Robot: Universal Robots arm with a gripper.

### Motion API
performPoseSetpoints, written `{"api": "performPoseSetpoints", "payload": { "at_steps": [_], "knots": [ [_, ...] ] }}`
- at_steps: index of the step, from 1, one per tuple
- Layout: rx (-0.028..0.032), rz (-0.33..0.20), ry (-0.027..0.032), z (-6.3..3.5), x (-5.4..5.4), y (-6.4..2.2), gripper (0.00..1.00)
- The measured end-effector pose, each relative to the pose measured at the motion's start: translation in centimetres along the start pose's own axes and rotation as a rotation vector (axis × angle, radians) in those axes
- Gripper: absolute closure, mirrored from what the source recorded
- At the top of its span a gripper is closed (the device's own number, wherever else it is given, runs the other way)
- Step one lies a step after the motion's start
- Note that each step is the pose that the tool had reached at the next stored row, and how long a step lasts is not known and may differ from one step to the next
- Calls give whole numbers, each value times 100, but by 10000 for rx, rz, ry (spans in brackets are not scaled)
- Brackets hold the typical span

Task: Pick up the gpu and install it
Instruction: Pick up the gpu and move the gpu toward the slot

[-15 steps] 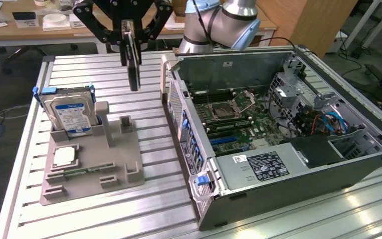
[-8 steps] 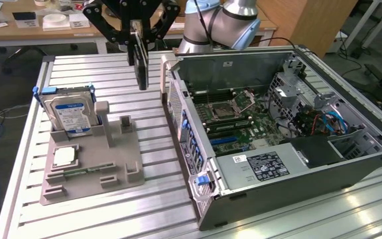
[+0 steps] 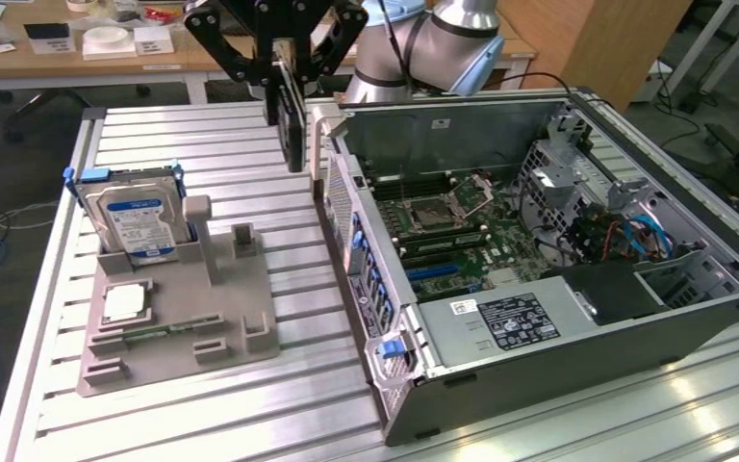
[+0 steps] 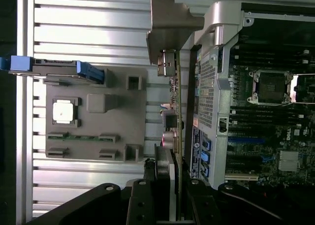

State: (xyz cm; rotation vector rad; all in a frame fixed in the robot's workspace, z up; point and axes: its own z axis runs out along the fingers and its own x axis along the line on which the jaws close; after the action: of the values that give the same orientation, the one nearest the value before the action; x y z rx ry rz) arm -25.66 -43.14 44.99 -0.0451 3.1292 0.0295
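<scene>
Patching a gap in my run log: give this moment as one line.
gripper: shut on gpu | gpu: held on edge above table, outside computer case | install: not done

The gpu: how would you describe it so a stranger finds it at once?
Find the open computer case on the slatted table. Beside its wall, on the exterior view's left, the gripper holds the gpu on edge above the table. Unlike the labelled hard drive and square processor chip in the grey holder, it is a thin dark card held aloft.

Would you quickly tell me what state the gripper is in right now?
The gripper is closed on the gpu, holding it upright beside the open computer case.
</scene>
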Motion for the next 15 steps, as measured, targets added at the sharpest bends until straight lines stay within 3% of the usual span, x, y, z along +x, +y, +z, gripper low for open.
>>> {"api": "performPoseSetpoints", "payload": {
  "at_steps": [15],
  "knots": [
    [0, -6, 0, 5, -313, -9, 72]
  ]
}}
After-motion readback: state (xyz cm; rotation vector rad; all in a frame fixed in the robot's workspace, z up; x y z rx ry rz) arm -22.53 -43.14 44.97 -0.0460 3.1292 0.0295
